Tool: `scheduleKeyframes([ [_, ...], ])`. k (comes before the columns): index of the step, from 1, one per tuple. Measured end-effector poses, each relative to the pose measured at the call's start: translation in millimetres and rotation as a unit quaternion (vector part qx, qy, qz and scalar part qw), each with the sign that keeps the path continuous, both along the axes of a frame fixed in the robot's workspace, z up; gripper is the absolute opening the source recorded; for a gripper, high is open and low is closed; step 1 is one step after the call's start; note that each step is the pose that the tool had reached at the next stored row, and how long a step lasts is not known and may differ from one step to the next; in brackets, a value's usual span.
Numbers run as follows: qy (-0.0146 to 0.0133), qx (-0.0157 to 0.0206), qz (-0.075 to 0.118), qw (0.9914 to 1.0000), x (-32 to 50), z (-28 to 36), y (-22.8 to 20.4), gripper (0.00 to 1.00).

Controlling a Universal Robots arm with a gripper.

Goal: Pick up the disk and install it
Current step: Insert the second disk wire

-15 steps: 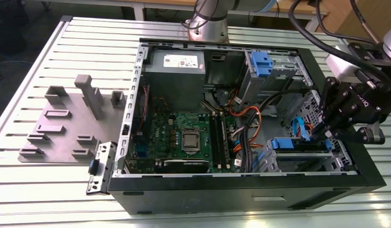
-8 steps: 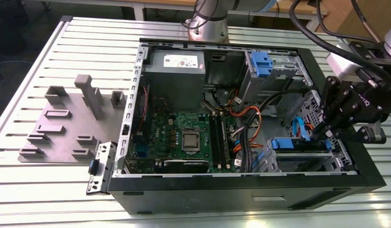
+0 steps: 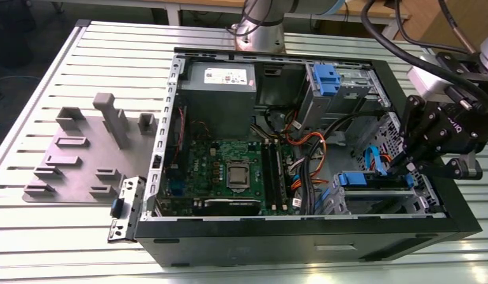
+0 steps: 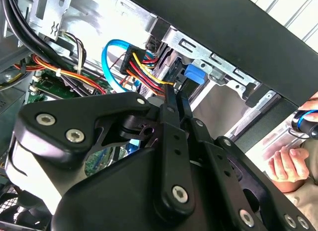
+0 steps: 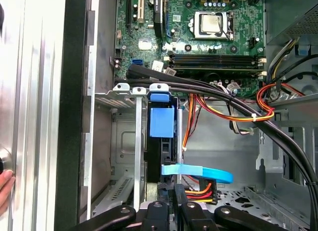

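The black two-finger gripper (image 3: 408,163) has its fingers pressed together at the rear edge of the blue-framed flat disk (image 5: 161,122), which sits inside the grey metal drive cage (image 5: 124,141) of the open black computer case (image 3: 307,245).

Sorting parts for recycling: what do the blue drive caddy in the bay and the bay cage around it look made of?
Blue drive caddy: likely moulded plastic, given its uniform matte colour. Bay cage: probably bare sheet metal, grey, with folded edges and punched slots.
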State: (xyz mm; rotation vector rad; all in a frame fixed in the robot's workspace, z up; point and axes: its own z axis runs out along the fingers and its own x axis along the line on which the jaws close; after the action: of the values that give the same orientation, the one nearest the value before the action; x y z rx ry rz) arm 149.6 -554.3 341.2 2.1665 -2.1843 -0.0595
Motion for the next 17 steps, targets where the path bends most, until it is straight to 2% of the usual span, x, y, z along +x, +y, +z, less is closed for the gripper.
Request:
scheduleKeyframes([
  [3, 0.0000, 0.0000, 0.000, 1.00000, 0.0, 0.3, -0.6, 0.16],
  [8, 0.0000, 0.0000, 0.000, 1.00000, 0.0, 0.2, -4.7, 0.16],
  [15, 0.0001, -0.0004, 0.000, 1.00000, 0.0, -1.3, -5.1, 0.16],
  [17, 0.0010, -0.0015, 0.000, 1.00000, -0.1, -2.0, -5.3, 0.16],
])
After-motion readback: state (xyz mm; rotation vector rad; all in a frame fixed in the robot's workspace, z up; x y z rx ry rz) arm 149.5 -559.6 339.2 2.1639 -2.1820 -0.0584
